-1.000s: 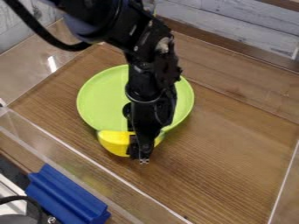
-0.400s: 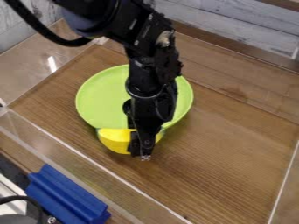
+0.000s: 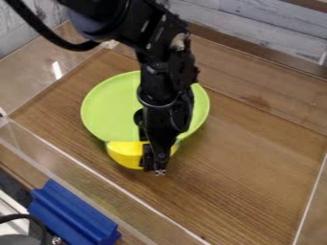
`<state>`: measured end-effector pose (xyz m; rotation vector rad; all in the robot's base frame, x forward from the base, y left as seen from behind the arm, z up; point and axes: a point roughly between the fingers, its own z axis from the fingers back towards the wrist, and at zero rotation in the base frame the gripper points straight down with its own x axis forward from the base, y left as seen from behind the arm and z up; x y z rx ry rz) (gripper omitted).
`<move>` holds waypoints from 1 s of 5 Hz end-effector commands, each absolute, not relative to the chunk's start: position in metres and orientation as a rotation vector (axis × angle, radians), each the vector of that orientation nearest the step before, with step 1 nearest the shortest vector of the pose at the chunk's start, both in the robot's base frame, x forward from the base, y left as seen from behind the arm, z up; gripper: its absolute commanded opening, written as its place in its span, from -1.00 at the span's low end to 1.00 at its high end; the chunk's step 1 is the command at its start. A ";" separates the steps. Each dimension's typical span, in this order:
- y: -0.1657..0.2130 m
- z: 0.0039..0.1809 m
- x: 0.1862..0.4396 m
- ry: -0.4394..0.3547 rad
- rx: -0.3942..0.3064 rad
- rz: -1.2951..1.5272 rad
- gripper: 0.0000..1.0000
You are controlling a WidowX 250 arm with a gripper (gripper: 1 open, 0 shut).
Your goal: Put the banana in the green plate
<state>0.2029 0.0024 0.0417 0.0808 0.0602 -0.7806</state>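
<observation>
The green plate (image 3: 118, 101) lies in the middle of the wooden table. A small yellow banana (image 3: 125, 152) rests on the table against the plate's near rim, outside it. My gripper (image 3: 157, 167) points straight down with its tips at the banana's near side, right of its middle, touching or nearly touching it. The jaws look shut, with nothing visibly between them. The black arm covers the plate's right half.
A blue block (image 3: 73, 219) sits at the near left edge of the table (image 3: 243, 182). A clear wall (image 3: 38, 144) borders the left and near sides. Bare wood stretches to the right of the gripper.
The gripper has edged slightly to the right along the plate's near rim. The banana stays where it was.
</observation>
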 end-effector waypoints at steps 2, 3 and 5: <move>0.003 0.058 0.216 -0.015 0.099 -0.749 -1.00; 0.003 0.058 0.216 -0.018 0.097 -0.739 -1.00; 0.004 0.058 0.217 -0.024 0.094 -0.720 -1.00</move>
